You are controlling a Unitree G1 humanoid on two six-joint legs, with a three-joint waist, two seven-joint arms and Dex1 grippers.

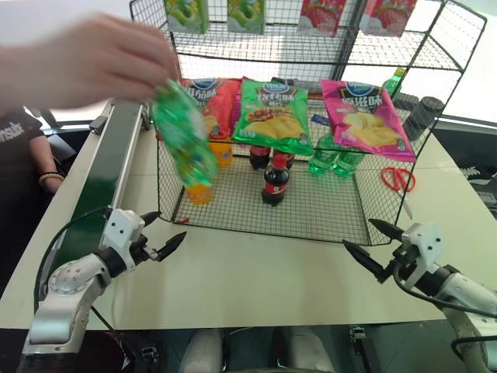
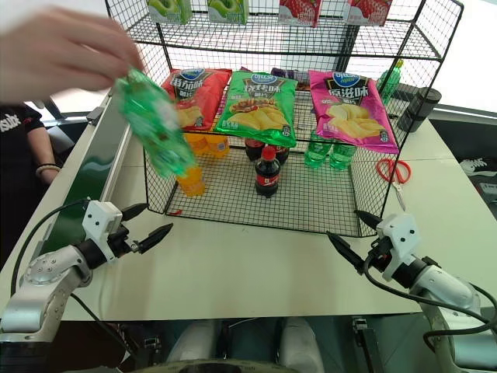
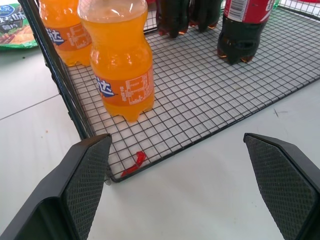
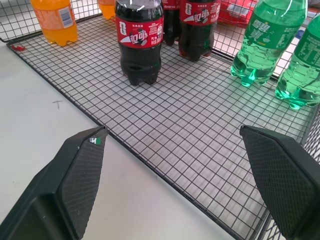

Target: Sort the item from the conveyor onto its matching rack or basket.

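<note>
One green soda bottle (image 1: 185, 138) is held in the air by a person's hand (image 1: 85, 58), tilted, between the conveyor (image 1: 109, 175) and the front left corner of the black wire rack (image 1: 311, 221); it is not yet on the belt and is touched by neither gripper. It is seen blurred: clear-green plastic, green printed label, lower end looking yellowish; the cap is not made out under the hand. It is judged light to moderate in weight if full, stiff enough but with thin walls that give under a hard squeeze, and smooth, so slip is likely on the glossy label. The waist or mid-body, across the label, is judged the best place to be gripped, with the bottle kept upright once taken; the rounded shoulder and the cap are judged poor holds. Matching green bottles (image 4: 270, 35) are stood on the rack's bottom tier at the right, next to cola bottles (image 4: 139, 37) and orange bottles (image 3: 120, 60), so that group is judged the target. The left gripper (image 1: 161, 236) is spread wide and empty, held over the worktop (image 1: 256, 280) just short of the rack's front left corner. The right gripper (image 1: 373, 243) is also wide apart and empty, near the rack's front right corner.
</note>
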